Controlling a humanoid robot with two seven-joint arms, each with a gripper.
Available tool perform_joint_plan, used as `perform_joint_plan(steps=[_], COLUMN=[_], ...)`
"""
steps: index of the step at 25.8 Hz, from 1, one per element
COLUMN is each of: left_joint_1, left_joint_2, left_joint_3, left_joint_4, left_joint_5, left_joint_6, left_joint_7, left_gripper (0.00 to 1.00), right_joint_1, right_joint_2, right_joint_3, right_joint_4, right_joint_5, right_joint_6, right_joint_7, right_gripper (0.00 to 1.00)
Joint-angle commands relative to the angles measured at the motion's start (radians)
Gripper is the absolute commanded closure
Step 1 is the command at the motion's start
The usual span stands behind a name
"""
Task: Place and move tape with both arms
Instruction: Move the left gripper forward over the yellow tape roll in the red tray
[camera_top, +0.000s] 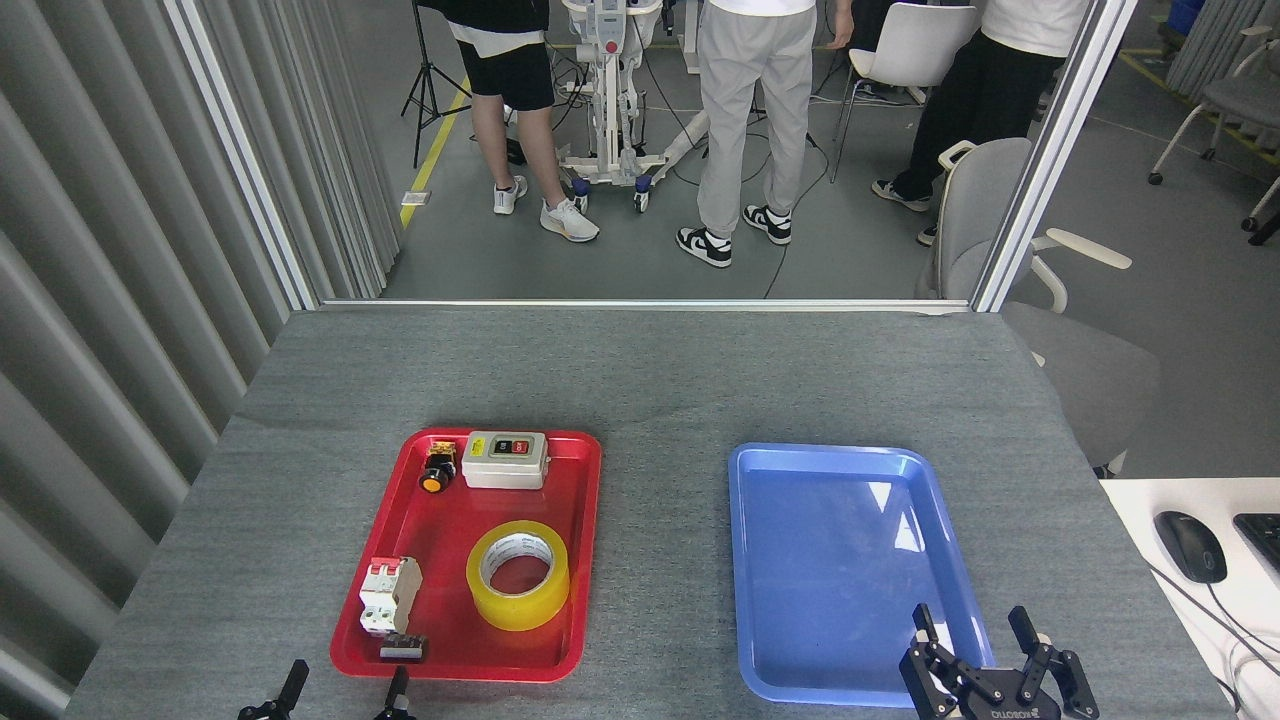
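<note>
The tape, a yellow roll with a white printed core, lies flat in the right half of the red tray. Only the two black fingertips of my left gripper show at the bottom edge, spread apart just in front of the red tray's near rim, well short of the tape. My right gripper stands open over the near right corner of the blue tray, with nothing between its fingers.
In the red tray also lie a grey switch box, a small yellow push button and a white circuit breaker. The blue tray holds nothing. People stand beyond the table's far edge. A mouse sits on a white desk at right.
</note>
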Motion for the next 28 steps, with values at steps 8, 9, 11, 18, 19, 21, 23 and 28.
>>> perform_joint_plan(steps=[8,9,11,18,19,21,23,28], left_joint_1=[-0.025,-0.025,-0.025,-0.054,-0.064,-0.076,-0.077,-0.088], left_joint_2=[-0.004,-0.003,0.0,0.008,0.009,0.014,0.009,-0.018], left_joint_3=[0.008,0.007,0.007,0.005,0.005,0.005,0.005,-0.012], left_joint_4=[-0.007,-0.007,-0.002,-0.028,-0.02,0.004,0.029,0.046], left_joint_5=[0.017,0.017,0.017,0.018,0.021,0.021,0.021,0.032], left_joint_6=[0.0,-0.001,-0.007,-0.013,-0.013,-0.019,-0.039,-0.064], left_joint_7=[0.0,0.0,0.0,-0.008,-0.009,-0.008,-0.002,-0.002], left_gripper=[0.0,0.0,0.0,0.0,0.0,0.0,0.0,0.0], right_joint_1=[0.005,0.004,0.004,-0.004,-0.004,-0.007,-0.009,-0.009], right_joint_2=[-0.01,-0.01,-0.009,-0.009,-0.009,-0.009,-0.018,-0.019], right_joint_3=[0.006,0.006,0.006,0.006,0.006,0.002,0.005,0.006], right_joint_4=[0.0,0.0,0.0,0.0,0.0,0.0,0.0,0.0], right_joint_5=[0.002,0.002,0.003,0.003,0.003,0.002,0.002,0.003], right_joint_6=[-0.002,-0.003,-0.01,-0.01,-0.01,-0.01,-0.011,-0.01], right_joint_7=[-0.031,-0.031,-0.031,-0.029,-0.029,-0.029,-0.029,-0.028], right_gripper=[0.0,0.0,0.0,0.0,0.0,0.0,0.0,0.0])
